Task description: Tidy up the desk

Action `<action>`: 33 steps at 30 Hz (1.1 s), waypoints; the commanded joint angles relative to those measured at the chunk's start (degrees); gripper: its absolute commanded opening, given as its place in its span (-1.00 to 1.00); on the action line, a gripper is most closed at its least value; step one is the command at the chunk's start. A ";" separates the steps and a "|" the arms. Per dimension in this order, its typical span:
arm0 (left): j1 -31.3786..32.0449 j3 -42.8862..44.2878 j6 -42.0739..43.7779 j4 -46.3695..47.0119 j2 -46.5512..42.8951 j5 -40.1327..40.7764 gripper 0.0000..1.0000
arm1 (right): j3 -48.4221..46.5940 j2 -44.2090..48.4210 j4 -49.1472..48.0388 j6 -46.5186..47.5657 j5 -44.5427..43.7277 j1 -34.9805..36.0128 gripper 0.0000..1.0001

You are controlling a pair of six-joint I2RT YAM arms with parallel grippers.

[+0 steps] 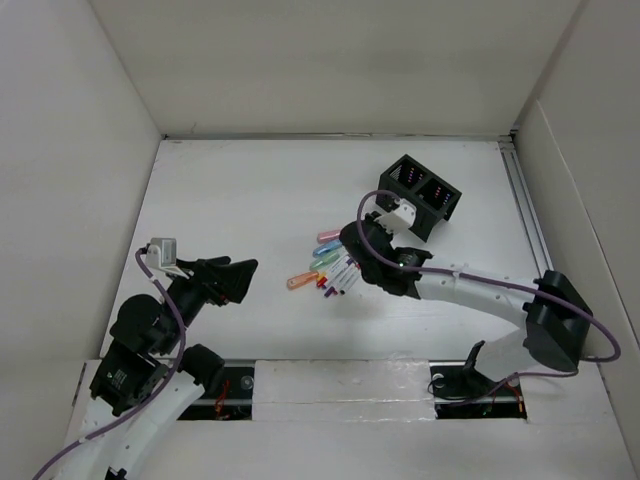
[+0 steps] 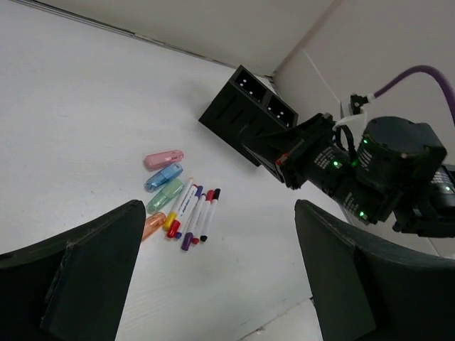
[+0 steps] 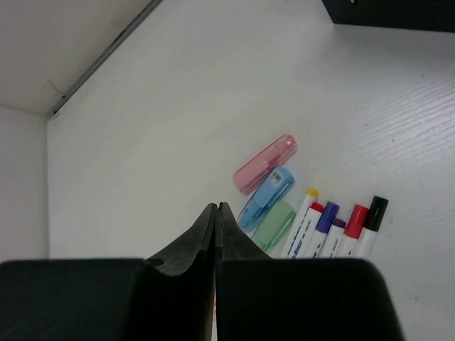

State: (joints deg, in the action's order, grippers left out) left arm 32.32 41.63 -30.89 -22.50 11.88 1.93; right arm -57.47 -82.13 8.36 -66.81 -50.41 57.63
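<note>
The white desk (image 1: 230, 200) holds a row of highlighters: pink (image 1: 328, 237), blue (image 1: 322, 250), green (image 1: 318, 263) and orange (image 1: 300, 280). Several white markers (image 1: 340, 275) with coloured caps lie beside them. My right gripper (image 1: 350, 243) hovers over this group with its jaws pressed together and nothing between them. In the right wrist view its tips (image 3: 216, 207) sit just left of the pink (image 3: 265, 164), blue (image 3: 266, 195) and green (image 3: 274, 224) highlighters and the markers (image 3: 334, 231). My left gripper (image 1: 240, 275) is open and empty, left of the group (image 2: 220, 270).
A black two-compartment organizer box (image 1: 425, 193) stands behind the right gripper, also in the left wrist view (image 2: 245, 114). A thin metal rail (image 1: 525, 200) runs along the desk's right side. White panel walls (image 1: 80, 150) enclose the desk.
</note>
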 commanded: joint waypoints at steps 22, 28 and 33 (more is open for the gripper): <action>0.29 -1.20 0.49 3.78 3.59 -4.13 -0.08 | -5.72 -16.92 -3.26 3.26 18.06 -13.76 0.57; 0.29 -1.28 0.31 3.78 2.80 -4.04 0.09 | -9.06 -21.66 -4.76 2.73 21.67 -14.30 0.46; 0.29 -1.37 0.31 3.96 2.27 -4.22 0.19 | -12.92 -25.88 -4.14 2.12 23.26 -15.35 0.46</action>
State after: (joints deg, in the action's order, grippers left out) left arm 32.32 40.47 -30.65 -21.61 14.96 -1.85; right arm -66.70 -106.69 5.74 -63.96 -28.62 43.31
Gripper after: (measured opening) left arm 0.584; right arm 0.732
